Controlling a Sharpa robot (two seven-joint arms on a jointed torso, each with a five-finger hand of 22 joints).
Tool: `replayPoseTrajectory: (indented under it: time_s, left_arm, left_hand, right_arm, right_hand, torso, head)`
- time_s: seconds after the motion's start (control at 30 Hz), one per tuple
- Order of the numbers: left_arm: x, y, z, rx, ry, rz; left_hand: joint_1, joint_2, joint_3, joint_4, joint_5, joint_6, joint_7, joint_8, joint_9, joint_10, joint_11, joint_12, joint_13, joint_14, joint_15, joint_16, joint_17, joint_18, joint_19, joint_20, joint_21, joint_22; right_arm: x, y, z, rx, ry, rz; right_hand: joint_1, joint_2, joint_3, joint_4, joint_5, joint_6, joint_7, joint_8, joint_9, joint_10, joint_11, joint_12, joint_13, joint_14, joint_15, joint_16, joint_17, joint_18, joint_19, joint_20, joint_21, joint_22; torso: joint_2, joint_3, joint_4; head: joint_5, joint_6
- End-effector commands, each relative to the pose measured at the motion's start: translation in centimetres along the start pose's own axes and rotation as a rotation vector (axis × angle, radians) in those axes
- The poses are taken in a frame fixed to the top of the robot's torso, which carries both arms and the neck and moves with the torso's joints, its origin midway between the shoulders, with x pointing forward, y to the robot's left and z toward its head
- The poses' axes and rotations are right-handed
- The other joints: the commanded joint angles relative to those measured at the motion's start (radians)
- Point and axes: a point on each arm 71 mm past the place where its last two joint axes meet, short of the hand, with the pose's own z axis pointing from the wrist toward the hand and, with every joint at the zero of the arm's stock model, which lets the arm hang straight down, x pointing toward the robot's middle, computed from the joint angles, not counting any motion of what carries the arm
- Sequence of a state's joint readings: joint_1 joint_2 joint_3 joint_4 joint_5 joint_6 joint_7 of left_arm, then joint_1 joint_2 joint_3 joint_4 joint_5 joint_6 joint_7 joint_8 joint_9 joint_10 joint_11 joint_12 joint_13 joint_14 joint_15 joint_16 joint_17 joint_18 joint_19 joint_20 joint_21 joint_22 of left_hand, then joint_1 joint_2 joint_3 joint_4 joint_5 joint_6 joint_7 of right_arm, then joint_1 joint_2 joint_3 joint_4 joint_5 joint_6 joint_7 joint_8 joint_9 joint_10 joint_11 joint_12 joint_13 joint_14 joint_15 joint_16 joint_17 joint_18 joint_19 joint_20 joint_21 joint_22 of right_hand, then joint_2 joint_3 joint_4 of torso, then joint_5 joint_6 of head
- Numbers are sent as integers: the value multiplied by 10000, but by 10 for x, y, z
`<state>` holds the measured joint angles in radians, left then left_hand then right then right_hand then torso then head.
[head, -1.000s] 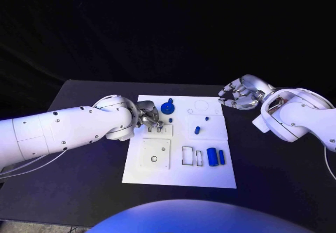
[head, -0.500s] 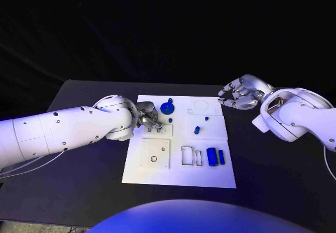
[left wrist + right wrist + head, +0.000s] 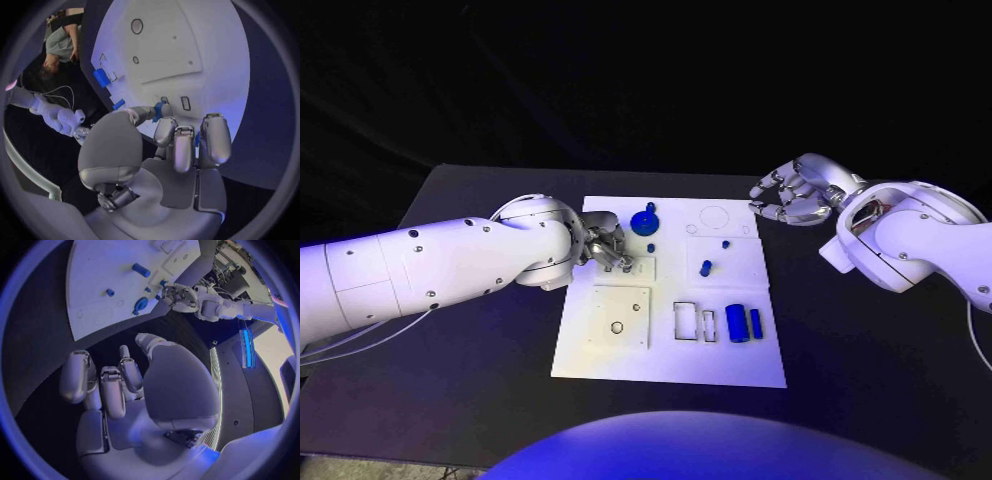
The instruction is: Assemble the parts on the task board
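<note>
The white task board (image 3: 668,350) lies mid-table. My left hand (image 3: 606,249) hovers at its left side over two small slots (image 3: 629,266). In the left wrist view its thumb and fingers pinch a small blue part (image 3: 161,108) just above those slots (image 3: 185,103). A round blue knob (image 3: 646,222) stands beyond the hand. Two small blue pieces (image 3: 705,267) lie mid-board, and two blue cylinders (image 3: 744,323) lie near the right edge. My right hand (image 3: 790,194) hangs off the board's far right corner, fingers curled in and holding nothing (image 3: 119,385).
A square white plate with a hole (image 3: 619,316) sits on the board's near left. Rectangular cut-outs (image 3: 692,321) lie beside the cylinders. A ring outline (image 3: 714,216) marks the far right. Bare black table (image 3: 877,350) surrounds the board.
My left hand has edged slightly toward the board's near side over the slots. The right hand and the loose parts have stayed where they were.
</note>
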<state>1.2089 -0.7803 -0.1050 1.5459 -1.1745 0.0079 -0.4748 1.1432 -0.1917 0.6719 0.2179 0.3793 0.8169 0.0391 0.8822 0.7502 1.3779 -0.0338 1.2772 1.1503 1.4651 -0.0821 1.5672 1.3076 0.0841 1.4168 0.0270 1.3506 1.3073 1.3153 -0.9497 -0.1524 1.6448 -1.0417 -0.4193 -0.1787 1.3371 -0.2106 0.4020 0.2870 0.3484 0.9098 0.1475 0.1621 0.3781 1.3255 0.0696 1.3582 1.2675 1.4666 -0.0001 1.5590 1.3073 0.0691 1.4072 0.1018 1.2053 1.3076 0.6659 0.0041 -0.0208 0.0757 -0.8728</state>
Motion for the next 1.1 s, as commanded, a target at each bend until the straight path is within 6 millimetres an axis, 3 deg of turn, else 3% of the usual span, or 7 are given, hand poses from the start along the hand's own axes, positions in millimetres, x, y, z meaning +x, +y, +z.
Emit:
replayPoseTrajectory:
  time_s: [0.03,1.1]
  left_arm:
    - [8,3,1,-249,554,250]
    - [9,3,0,-273,826,-175]
  left_hand:
    - [78,8,1709,-1689,60,35,-54,-49,-8,64,-24,23,15,1057,-73,36,2632,-197,37,-39,-26,387]
    - [132,-15,1681,-1697,231,124,-67,-63,-55,149,-44,111,138,1057,-84,36,2632,-203,57,-45,-6,419]
  right_arm:
    - [1,0,0,-42,91,-32]
    - [-1,-3,0,26,34,-33]
  right_hand:
    - [-103,-20,59,-2,65,-72,-3,36,11,33,-55,11,-1,954,-82,-43,2311,142,11,-52,-34,532]
    - [-198,11,146,-1,157,-82,-4,51,16,33,-56,12,-7,954,-83,-44,2311,147,5,-54,-63,524]
  torso:
    - [-2,3,-2]
    - [-1,3,-3]
  head:
    - [5,2]
    - [52,2]
